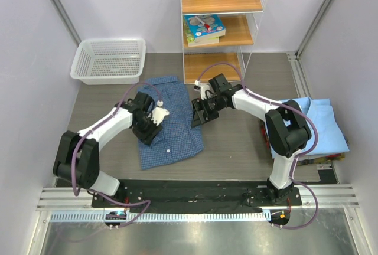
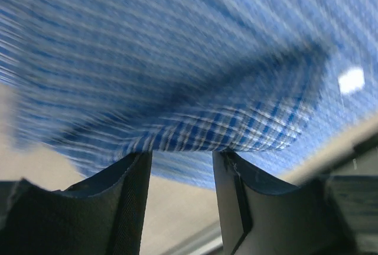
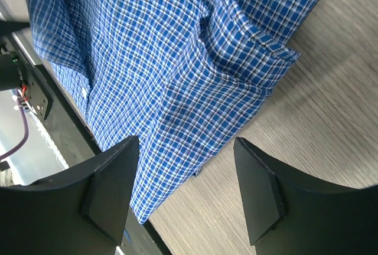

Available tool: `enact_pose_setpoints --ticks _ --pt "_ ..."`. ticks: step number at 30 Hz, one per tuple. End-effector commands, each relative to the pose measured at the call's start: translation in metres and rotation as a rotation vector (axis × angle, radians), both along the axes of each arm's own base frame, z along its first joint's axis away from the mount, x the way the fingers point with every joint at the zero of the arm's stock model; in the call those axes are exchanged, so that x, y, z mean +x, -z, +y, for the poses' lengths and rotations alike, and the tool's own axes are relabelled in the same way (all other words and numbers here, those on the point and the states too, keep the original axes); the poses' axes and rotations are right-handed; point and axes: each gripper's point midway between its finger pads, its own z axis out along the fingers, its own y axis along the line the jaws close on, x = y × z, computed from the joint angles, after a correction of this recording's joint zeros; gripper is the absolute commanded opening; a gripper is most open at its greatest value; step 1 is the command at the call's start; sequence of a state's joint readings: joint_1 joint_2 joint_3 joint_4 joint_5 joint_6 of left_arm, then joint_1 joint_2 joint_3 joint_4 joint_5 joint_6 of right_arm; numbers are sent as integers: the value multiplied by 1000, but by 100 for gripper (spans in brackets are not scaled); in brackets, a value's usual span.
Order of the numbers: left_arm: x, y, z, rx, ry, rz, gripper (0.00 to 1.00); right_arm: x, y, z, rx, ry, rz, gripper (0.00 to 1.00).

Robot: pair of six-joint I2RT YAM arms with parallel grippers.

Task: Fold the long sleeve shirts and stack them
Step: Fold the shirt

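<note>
I begin from the near side; the dark blue checked shirt (image 1: 174, 140) lies flat on the counter (image 1: 236, 149) just in front of both arms, already narrowed to a long panel. The left gripper (image 2: 182, 154) is half spread over its left part; a raised fold of cloth hangs at the fingertips, and I cannot tell if it touches them. The right gripper (image 3: 186, 143) is spread wide and empty above the shirt's right edge, with bare counter under one finger.

In my judgement the step is the next fold of this shirt. To do it well I would take the edge with all its layers, pinch both sides at the same height, lift low and carry the cloth across together, so the panel stays square and no sleeve slips out.

The wrist views give me the jaws and the cloth layers, which the arm bodies hide from above; the left one is blurred, so I trust it less. Only the top view shows the light blue shirt (image 1: 322, 128), folded at the right side of the counter and well apart; farther away stand the white basket (image 1: 109, 79) and the shelf (image 1: 207, 1).
</note>
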State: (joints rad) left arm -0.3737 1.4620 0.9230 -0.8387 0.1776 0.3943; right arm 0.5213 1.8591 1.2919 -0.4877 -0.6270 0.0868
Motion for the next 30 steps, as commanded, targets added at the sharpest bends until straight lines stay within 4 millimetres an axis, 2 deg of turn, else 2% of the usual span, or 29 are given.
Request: enact_pose_setpoints --ticks 1,4,7,9,10,11,12,13,16,17,20,21,25,30 --pt "92 -41 -20 -92 -111 -289 48 2 -7 2 36 7 29 71" --pt "117 -51 -30 -133 -114 -317 53 8 -9 -4 54 25 40 71" --pt "119 -56 -49 -240 -62 -247 59 22 -11 -12 88 73 56 67" --pt "109 -63 -67 -354 32 -190 63 31 -12 -15 120 106 79 66" --pt "100 -65 -73 -396 64 -134 75 33 -15 -14 144 103 91 67" --pt "94 -70 -84 -470 104 -107 79 33 -15 -13 156 103 106 67" --pt "94 -70 -88 -491 126 -102 87 34 -13 -11 162 105 122 68" --pt "94 -70 -92 -511 138 -95 88 35 -14 -10 171 108 129 69" --pt "105 -62 -106 -574 185 -87 87 40 -13 -4 199 108 140 68" --pt "114 -51 -109 -575 175 -79 87 42 -13 -3 203 107 140 66" --pt "130 -44 -117 -588 198 -90 86 49 -11 -5 207 130 147 59" --pt "137 -39 -120 -593 211 -90 86 51 -10 -5 208 134 146 54" --pt "147 -26 -126 -573 252 -101 84 53 -7 -7 220 160 163 45" --pt "150 -23 -131 -557 275 -67 79 52 -4 -5 227 160 180 45"
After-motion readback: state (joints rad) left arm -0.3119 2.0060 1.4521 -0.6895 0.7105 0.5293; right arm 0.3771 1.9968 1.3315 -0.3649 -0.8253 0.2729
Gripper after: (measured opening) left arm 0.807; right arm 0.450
